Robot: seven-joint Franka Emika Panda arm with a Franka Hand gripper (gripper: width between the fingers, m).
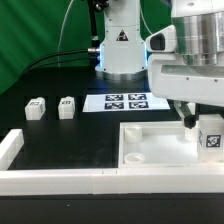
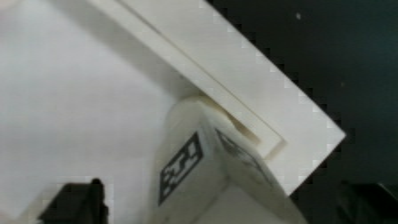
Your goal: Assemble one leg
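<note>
A leg (image 1: 211, 136), a small white block with a black-and-white tag, stands at the tray's corner on the exterior view's right. My gripper (image 1: 204, 124) is over it with the jaws on either side. One dark finger (image 1: 188, 118) shows a small gap to the leg. In the wrist view the leg (image 2: 210, 170) sits tilted between the jaws, and the finger (image 2: 75, 202) stands apart from it. The large white tray (image 1: 160, 133) lies under it and fills the left part of the wrist view (image 2: 89, 90). Two more legs (image 1: 35, 107) (image 1: 67, 106) lie on the exterior view's left.
The marker board (image 1: 127, 101) lies behind the tray, in front of the arm's base (image 1: 122, 55). A white L-shaped barrier (image 1: 40, 176) runs along the table's front edge and up the exterior view's left. The table top is black.
</note>
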